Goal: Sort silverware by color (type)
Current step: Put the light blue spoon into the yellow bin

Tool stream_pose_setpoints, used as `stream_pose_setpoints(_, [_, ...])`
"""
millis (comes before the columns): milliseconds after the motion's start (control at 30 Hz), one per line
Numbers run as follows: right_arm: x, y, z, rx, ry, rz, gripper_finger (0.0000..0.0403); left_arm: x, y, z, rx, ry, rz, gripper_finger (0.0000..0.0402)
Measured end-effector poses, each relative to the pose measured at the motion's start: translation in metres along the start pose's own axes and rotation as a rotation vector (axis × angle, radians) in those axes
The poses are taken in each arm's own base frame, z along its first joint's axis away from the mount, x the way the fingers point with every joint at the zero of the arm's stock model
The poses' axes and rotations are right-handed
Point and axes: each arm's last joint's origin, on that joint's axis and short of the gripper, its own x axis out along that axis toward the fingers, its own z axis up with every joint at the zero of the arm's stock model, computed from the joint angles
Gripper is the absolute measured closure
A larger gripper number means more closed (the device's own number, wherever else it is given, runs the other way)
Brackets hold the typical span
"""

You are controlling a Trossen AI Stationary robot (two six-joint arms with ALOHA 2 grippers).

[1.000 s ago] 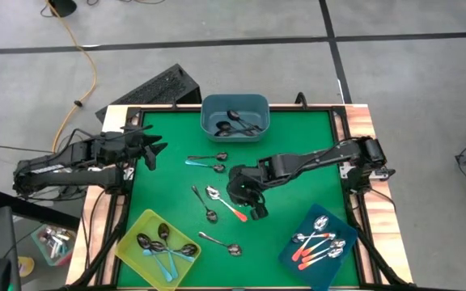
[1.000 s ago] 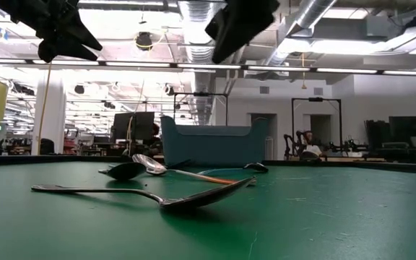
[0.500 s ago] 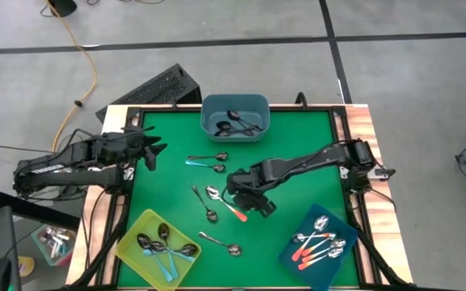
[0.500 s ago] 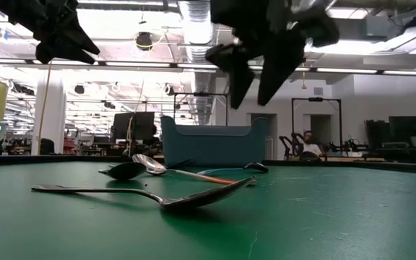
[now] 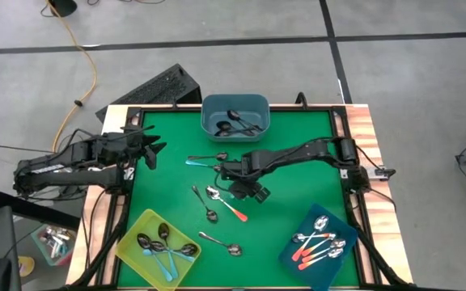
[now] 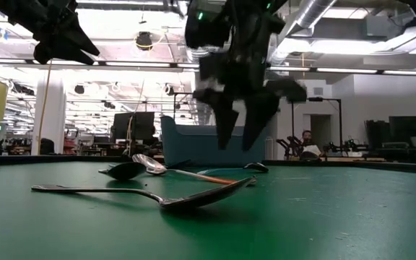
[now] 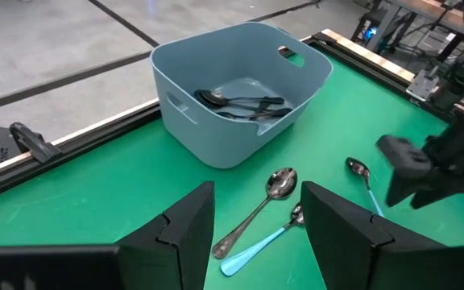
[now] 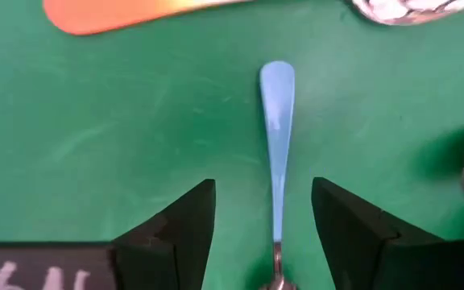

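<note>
Several spoons lie on the green table (image 5: pixel 298 145). A blue-handled spoon (image 8: pixel 277 137) lies flat below my right gripper (image 8: pixel 263 189), which is open and points down, one finger on either side of the handle. In the low view my right gripper (image 6: pixel 235 144) hangs just above the table. An orange-handled spoon (image 5: pixel 231 207) lies beside it, and its handle end (image 8: pixel 111 12) also shows in the right wrist view. A second blue-handled spoon (image 5: pixel 205 166) and dark metal spoons (image 5: pixel 207 157) lie farther left. My left gripper (image 5: pixel 154 152) waits open above the table's left edge.
A grey-blue bin (image 5: pixel 235 117) at the far edge holds dark spoons. A yellow bin (image 5: pixel 156 246) at the near left holds blue-handled spoons. A dark blue bin (image 5: pixel 322 242) at the near right holds orange-handled spoons. Three dark spoons (image 5: pixel 203 204) (image 5: pixel 221 244) lie loose nearby.
My right gripper has come down toward the table and moved toward its far edge, over the blue-handled spoon. It has rolled about its own axis and opened. No spoon has moved.
</note>
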Motion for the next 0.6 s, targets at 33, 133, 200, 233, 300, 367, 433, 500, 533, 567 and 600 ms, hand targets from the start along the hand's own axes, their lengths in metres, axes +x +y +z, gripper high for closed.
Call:
stream_pose_setpoints(33, [0.005, -0.002, -0.001, -0.002, 0.007, 0.006, 0.0188, 0.0, 0.0, 0.0, 0.0, -0.001, 0.001, 0.0232])
stream_pose_setpoints(133, [0.016, -0.005, -0.005, 0.006, 0.027, 0.023, 0.0188, 0.0, 0.0, 0.0, 0.0, -0.002, 0.005, 0.0232])
stream_pose_setpoints(200, [0.026, -0.007, -0.008, 0.013, 0.05, 0.047, 0.0188, 0.0, 0.0, 0.0, 0.001, -0.003, 0.008, 0.0232])
stream_pose_setpoints(233, [0.029, -0.007, -0.009, 0.015, 0.057, 0.055, 0.0188, 0.0, 0.0, 0.0, 0.001, -0.005, 0.012, 0.0232])
stream_pose_setpoints(300, [0.034, -0.008, -0.011, 0.026, 0.07, 0.067, 0.0188, 0.0, 0.001, 0.0, 0.002, -0.007, 0.02, 0.0232])
stream_pose_setpoints(367, [0.043, -0.011, -0.013, 0.034, 0.078, 0.077, 0.0188, 0.0, 0.001, 0.0, 0.004, -0.007, 0.029, 0.0232])
stream_pose_setpoints(433, [0.043, -0.011, -0.015, 0.048, 0.086, 0.088, 0.019, 0.0, 0.001, 0.0, 0.005, -0.007, 0.032, 0.0232])
stream_pose_setpoints(500, [0.043, -0.013, -0.016, 0.066, 0.081, 0.081, 0.0198, 0.0, 0.001, 0.0, 0.004, -0.007, 0.032, 0.0232])
stream_pose_setpoints(533, [0.043, -0.013, -0.015, 0.073, 0.077, 0.076, 0.0206, 0.0, 0.001, 0.0, 0.004, -0.007, 0.032, 0.0232])
stream_pose_setpoints(567, [0.043, -0.014, -0.015, 0.084, 0.069, 0.067, 0.0216, 0.0, 0.001, 0.0, 0.004, -0.006, 0.031, 0.0232])
stream_pose_setpoints(600, [0.044, -0.015, -0.014, 0.096, 0.061, 0.058, 0.0229, 0.0, 0.001, 0.0, 0.005, -0.006, 0.031, 0.0232])
